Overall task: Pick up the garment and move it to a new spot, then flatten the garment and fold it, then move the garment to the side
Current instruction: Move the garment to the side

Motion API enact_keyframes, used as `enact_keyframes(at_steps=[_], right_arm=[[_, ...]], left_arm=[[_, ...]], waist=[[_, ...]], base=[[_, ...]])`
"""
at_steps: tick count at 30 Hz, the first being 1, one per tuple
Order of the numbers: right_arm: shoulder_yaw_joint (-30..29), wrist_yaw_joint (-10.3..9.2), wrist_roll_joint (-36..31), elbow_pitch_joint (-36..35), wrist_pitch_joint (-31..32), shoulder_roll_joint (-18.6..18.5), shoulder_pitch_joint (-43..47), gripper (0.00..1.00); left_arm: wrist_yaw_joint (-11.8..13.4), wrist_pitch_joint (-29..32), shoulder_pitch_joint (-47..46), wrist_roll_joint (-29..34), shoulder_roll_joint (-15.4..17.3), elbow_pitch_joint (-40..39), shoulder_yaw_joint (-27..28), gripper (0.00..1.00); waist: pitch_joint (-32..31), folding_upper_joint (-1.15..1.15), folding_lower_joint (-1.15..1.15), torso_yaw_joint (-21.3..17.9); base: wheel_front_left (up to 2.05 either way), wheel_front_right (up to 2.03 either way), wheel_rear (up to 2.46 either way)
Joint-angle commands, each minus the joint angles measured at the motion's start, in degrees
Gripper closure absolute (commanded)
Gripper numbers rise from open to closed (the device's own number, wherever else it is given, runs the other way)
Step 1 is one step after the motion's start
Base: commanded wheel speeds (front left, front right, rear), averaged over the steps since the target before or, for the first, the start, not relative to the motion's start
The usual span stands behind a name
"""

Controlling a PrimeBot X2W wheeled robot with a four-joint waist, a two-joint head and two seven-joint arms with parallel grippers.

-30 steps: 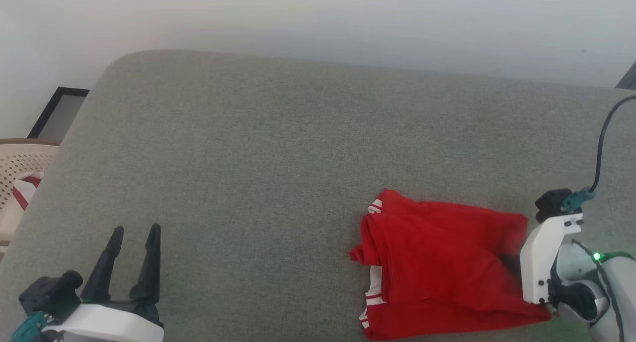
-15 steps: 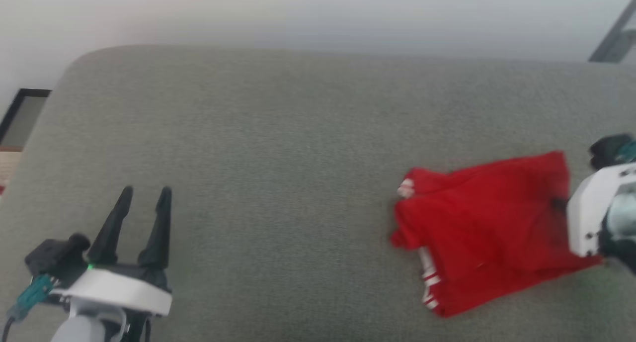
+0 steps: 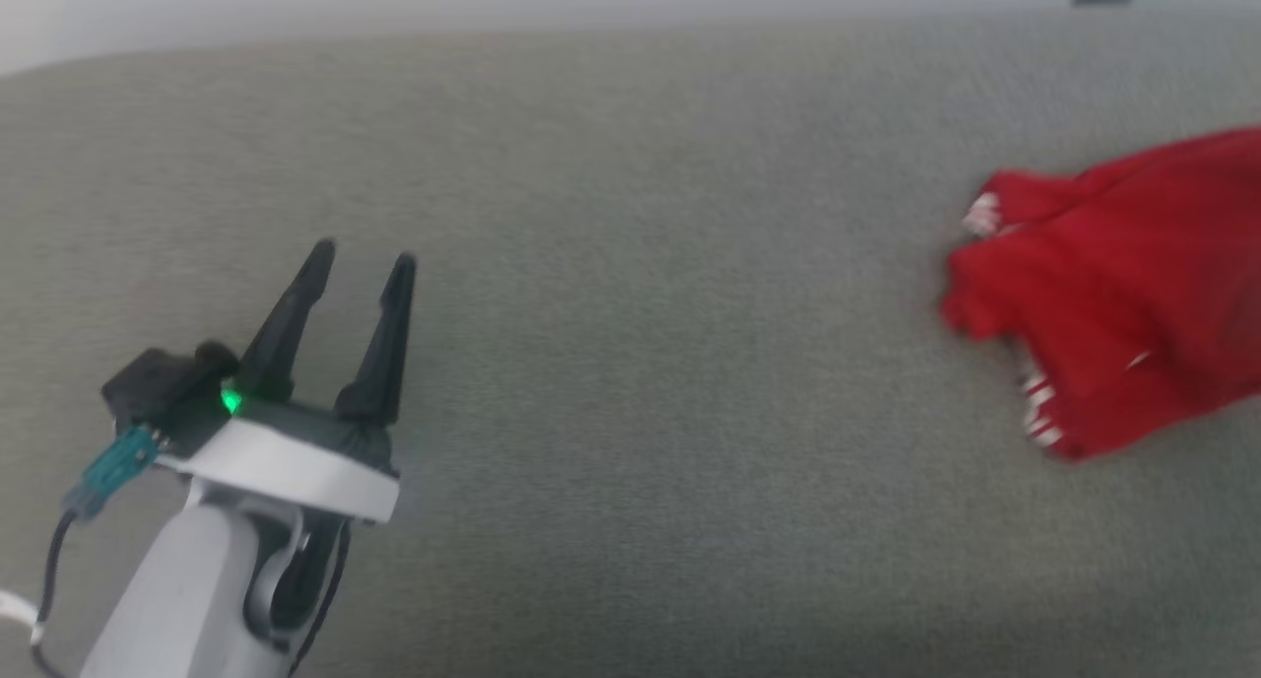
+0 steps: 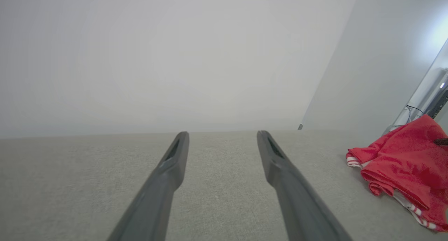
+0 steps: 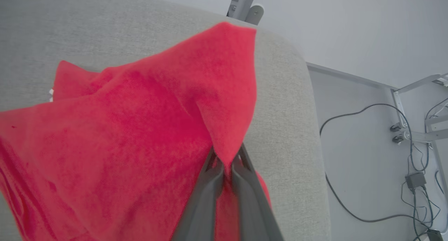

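Note:
The garment (image 3: 1123, 284) is a bright-red cloth with red-and-white striped trim, bunched at the right edge of the grey cushion (image 3: 630, 264) in the head view. In the left wrist view the garment (image 4: 406, 160) lies far to the right. My right gripper (image 5: 225, 169) is shut on a fold of the garment (image 5: 140, 129), which drapes from its fingers over the cushion. My left gripper (image 3: 360, 259) stands open above the cushion at the lower left, far from the cloth, with nothing between its fingers (image 4: 175, 164).
The cushion's rounded right edge (image 5: 301, 94) drops to a pale floor with black cables (image 5: 350, 171) and metal frame legs (image 5: 413, 132). A pale wall (image 4: 175, 59) rises behind the cushion.
The head camera has swung, so the whole picture has shifted. The garment now sits higher and further right in view, with its gripped end raised. The left gripper stays open.

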Motion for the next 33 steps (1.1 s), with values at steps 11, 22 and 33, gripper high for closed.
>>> enact_keyframes(at_steps=[11,22,33], right_arm=[[-3.7,-0.12,-11.8,9.9,-10.3,-3.0,-9.7,1.00],[-9.5,-0.12,-26.8,20.7,-20.4,-1.8,-16.4,1.00],[-18.7,-0.11,-36.9,27.7,-22.2,3.9,-20.4,0.75]], left_arm=[[-0.2,-0.2,-10.7,-1.4,1.1,0.2,-6.8,0.00],[-0.2,-0.2,-18.3,-2.1,0.9,0.7,-11.7,0.00],[-0.2,-0.2,-21.7,-3.3,1.4,1.3,-13.8,0.00]], waist=[[9.0,0.00,0.00,-5.6],[15.2,0.00,0.00,-5.6],[17.6,0.00,0.00,-4.0]], base=[[0.00,0.00,0.00],[0.00,0.00,0.00],[0.00,0.00,0.00]])
